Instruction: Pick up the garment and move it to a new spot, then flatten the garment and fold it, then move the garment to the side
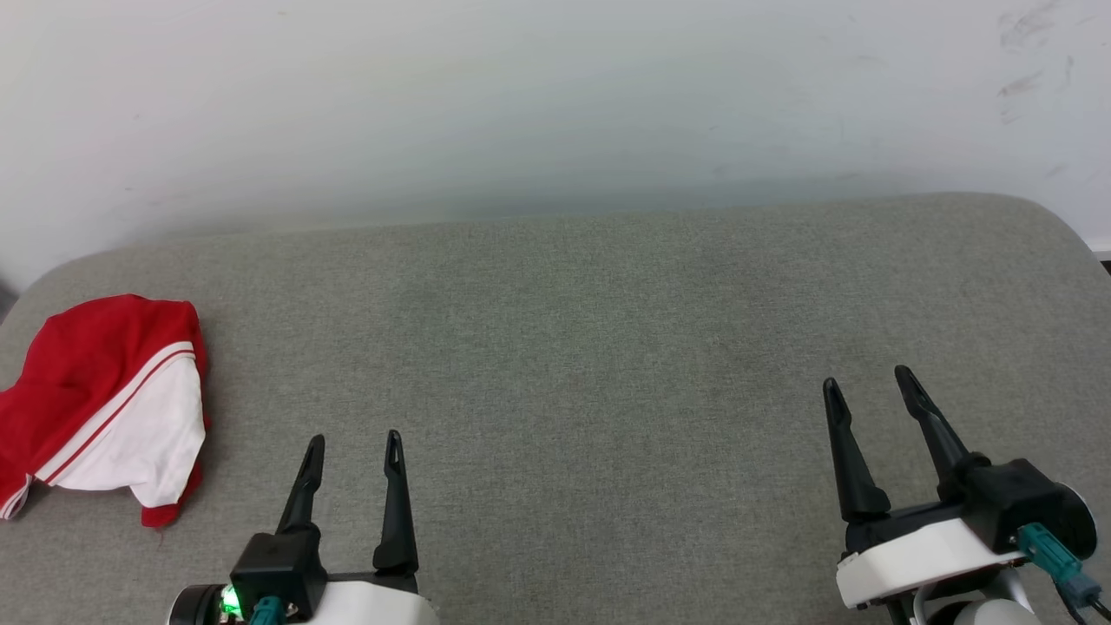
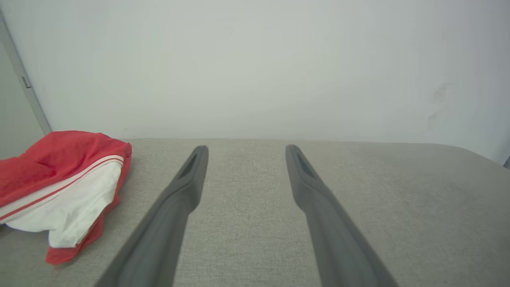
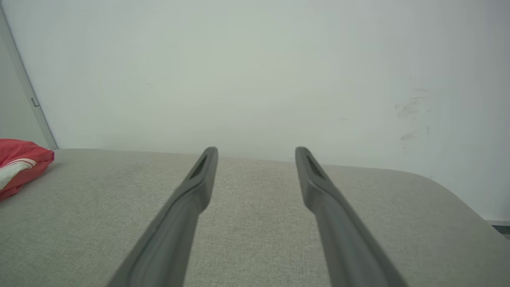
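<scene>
While the red and white garment [image 1: 113, 408] lies bunched in a heap at the far left edge of the grey cloth-covered table [image 1: 555, 347], a white sleeve showing at its front, the left jaws stand wide open and empty near it, just to its right and closer to the robot. Well apart on the right side of the table, the right jaws also stand wide open and hold nothing, their 2 dark fingers [image 1: 846, 451] pointing toward the pale wall [image 1: 521, 104].

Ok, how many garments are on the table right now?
1. The garment lies bunched at the table left edge, left of the left pincer; something could hide under it.
</scene>
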